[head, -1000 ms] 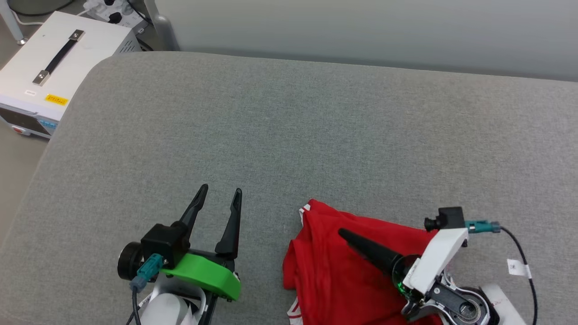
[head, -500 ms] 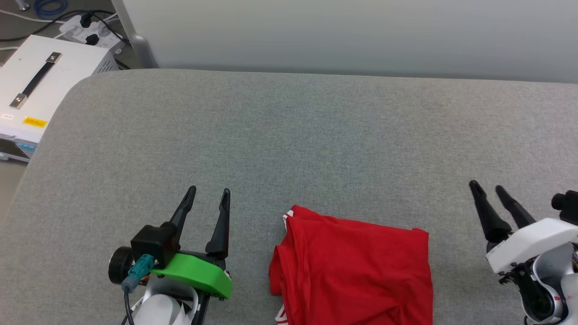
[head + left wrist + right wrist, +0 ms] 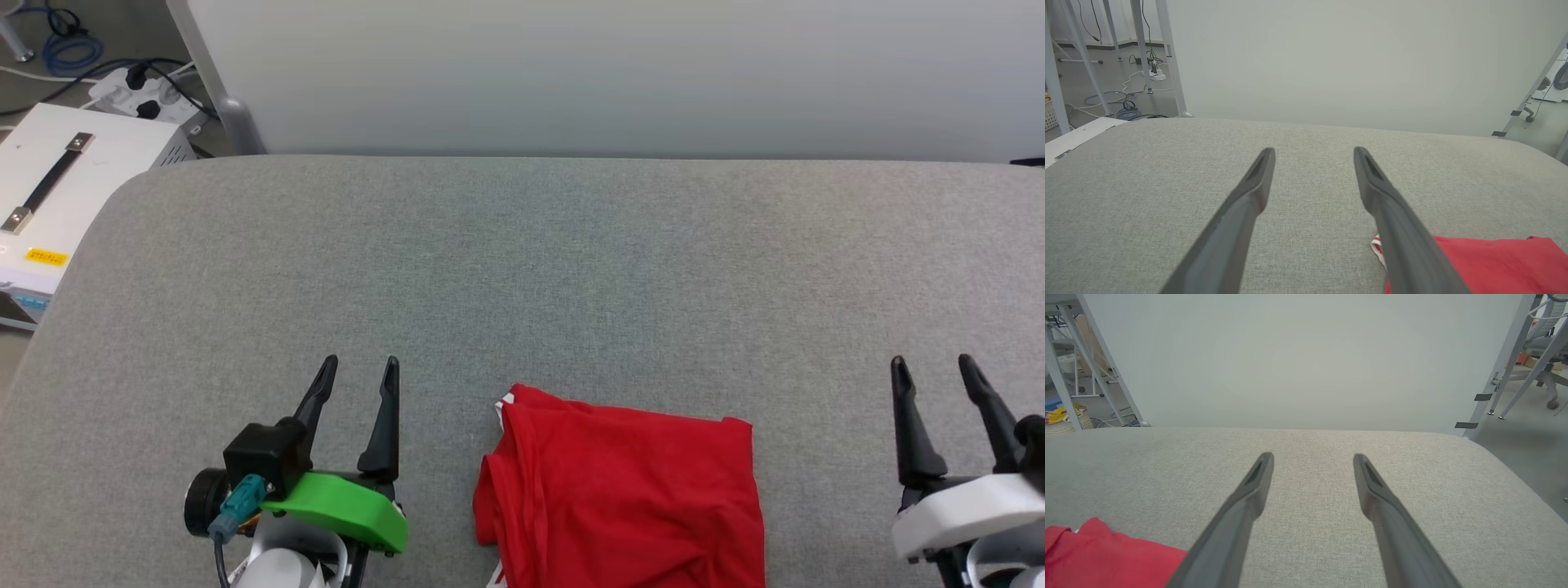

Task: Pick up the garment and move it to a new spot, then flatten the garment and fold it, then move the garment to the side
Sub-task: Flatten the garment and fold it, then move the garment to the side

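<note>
On the grey fabric worktop (image 3: 571, 269), near its front edge, the garment (image 3: 629, 498) lies as a compact red block between the two claws, touching neither. The left claw (image 3: 360, 361) and right claw (image 3: 932, 361) hover with fingers spread apart, holding nothing. The cloth looks soft, light and limp (likely to sag and unfold if lifted by one point), so it is best pinched at two outer corners, one by the striped trim (image 3: 504, 402).

Bright, even, diffuse light fills the room. The grey padded surface (image 3: 571, 269) shows faint, soft shadows near its front edge. The head view looks sharp; in both wrist views the surface's far edge bows.
</note>
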Motion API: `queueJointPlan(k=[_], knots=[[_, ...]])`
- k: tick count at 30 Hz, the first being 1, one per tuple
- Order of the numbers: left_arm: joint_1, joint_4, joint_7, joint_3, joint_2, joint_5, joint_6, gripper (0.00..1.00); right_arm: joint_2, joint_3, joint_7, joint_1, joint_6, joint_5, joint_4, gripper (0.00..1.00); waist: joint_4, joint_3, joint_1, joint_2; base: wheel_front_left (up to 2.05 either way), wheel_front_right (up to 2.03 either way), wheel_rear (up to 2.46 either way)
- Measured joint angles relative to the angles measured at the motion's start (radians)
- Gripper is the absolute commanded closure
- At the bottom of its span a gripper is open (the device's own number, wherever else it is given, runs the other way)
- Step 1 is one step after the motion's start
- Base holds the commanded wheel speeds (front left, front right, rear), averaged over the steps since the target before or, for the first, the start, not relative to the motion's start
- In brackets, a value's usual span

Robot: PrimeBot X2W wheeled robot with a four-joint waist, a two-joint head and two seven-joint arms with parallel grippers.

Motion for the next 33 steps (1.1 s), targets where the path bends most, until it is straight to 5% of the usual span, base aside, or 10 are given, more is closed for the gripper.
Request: queueJointPlan(k=[20,33], knots=[[0.061,0.026,0.000,0.029,0.007,-0.007,0.028,0.00,0.059,0.057,0.068,0.125,0.000,-0.019,-0.124,0.00,-0.018,-0.065,0.0000,0.0000,0.00,0.00,0.00],[0.056,0.006,0.000,0.037,0.008,-0.004,0.033,0.00,0.053,-0.095,0.202,0.124,0.000,0.127,-0.014,0.00,0.005,-0.037,-0.0001,0.0000,0.00,0.00,0.00]])
